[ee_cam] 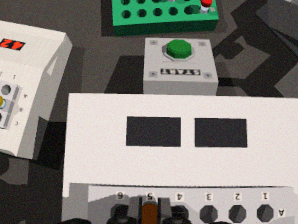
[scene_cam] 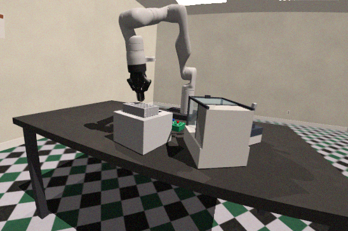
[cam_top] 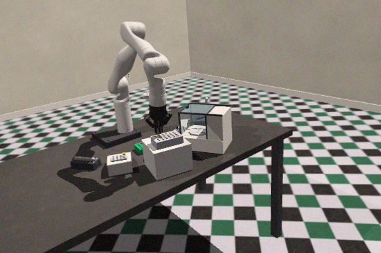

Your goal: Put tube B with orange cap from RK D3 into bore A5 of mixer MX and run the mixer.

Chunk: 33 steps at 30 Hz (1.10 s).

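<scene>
The desk (cam_top: 42,189) (scene_cam: 286,176) bears everything, and the arm (cam_top: 123,64) (scene_cam: 184,39) arches over to bring its wrist down above the mixer (cam_top: 168,162) (scene_cam: 128,132) (ee_cam: 100,115). The balance (cam_top: 227,130) (scene_cam: 223,138) is beside the mixer, on the mixer's left as seen from its front. The dry block (cam_top: 119,169) (ee_cam: 50,57) is on its other side, with the magnet block (cam_top: 85,164) farther along. These neighbours leave the way in from above the safest, since nothing is fixed down and a brushed station could shift.

The rack (cam_top: 138,148) (scene_cam: 179,125) (ee_cam: 165,25) is in front of the mixer, beyond the green START key (ee_cam: 179,49), so the key should be easy to reach once the tube is home.

The jaws (cam_top: 158,131) (scene_cam: 140,99) are clenched on tube B (cam_top: 158,135) (ee_cam: 150,215) by its orange cap, pointing down over the mixer's shaking block. That grip probably leaves the tube's lower part free to enter the bore. The cap lines up with column 5 at row A, which suits A5; how deep the tube sits cannot be told. The next move likely calls for a straight push to the bottom, then release and a rise well away, so nothing holds back the shaking.
</scene>
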Available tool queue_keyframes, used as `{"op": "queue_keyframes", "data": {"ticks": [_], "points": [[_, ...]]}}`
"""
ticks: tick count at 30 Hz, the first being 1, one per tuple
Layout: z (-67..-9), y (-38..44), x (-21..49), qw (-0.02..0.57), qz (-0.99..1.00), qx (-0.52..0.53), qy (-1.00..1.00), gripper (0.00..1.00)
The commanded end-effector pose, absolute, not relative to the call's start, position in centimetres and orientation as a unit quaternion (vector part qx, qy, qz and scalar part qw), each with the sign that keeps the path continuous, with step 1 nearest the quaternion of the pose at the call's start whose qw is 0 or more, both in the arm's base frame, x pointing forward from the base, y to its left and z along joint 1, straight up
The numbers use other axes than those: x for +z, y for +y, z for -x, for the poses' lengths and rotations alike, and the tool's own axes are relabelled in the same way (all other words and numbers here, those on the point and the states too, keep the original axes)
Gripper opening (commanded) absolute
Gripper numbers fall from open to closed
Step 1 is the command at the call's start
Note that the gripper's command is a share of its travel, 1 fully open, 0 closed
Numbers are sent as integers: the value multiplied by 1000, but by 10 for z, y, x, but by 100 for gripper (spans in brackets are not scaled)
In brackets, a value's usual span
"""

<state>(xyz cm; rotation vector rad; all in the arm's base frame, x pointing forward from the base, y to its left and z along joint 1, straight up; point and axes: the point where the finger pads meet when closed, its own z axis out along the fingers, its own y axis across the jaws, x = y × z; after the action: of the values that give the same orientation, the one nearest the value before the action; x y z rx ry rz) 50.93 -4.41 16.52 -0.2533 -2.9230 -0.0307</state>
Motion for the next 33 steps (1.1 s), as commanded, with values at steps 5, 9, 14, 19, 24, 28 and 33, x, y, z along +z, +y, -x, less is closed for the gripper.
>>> {"op": "queue_keyframes", "data": {"ticks": [5, 9, 14, 19, 24, 28, 33], "points": [[-510, -44, 164, 103, 86, -10, -991, 10], [-510, -44, 165, 103, 86, -10, -991, 10], [-510, -44, 165, 103, 86, -10, -991, 10], [-510, -44, 166, 103, 86, -10, -991, 10], [-510, -44, 166, 103, 86, -10, -991, 10], [-510, -44, 166, 103, 86, -10, -991, 10], [-509, -44, 166, 103, 86, -10, -991, 42]]}}
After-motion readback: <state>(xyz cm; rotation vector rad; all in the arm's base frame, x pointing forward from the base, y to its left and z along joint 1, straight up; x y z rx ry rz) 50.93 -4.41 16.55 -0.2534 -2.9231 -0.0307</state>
